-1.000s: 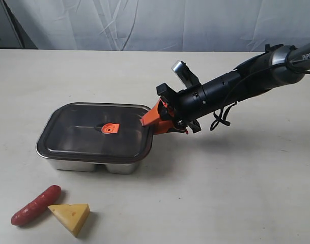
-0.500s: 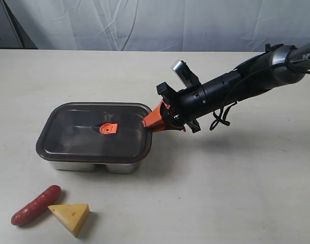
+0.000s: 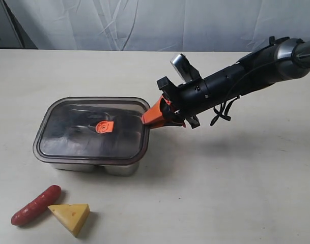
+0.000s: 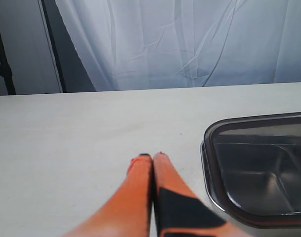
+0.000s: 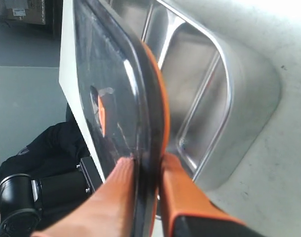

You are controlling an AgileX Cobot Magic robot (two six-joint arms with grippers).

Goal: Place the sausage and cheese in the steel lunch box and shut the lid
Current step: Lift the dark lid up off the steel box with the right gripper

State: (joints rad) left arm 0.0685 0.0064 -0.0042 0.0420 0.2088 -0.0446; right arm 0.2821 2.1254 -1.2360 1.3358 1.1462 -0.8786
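Orange fingers (image 5: 182, 190) of the right end effector (image 3: 146, 120) were pinched on the right edge of the lid (image 3: 91, 129), one on each face of its rim. The tinted lid sat tilted over the steel lunch box (image 3: 88, 166), its right side raised clear of the steel rim, its orange valve knob (image 3: 105, 126) at centre. Both compartments looked empty in the right wrist view. The sausage (image 3: 36, 205) and the cheese (image 3: 71, 215) lay just beside each other on the desk (image 3: 236, 178) – near and left of the box. The left end effector (image 4: 152, 157) was fully closed on nothing, poised over bare desk near a corner of the box.
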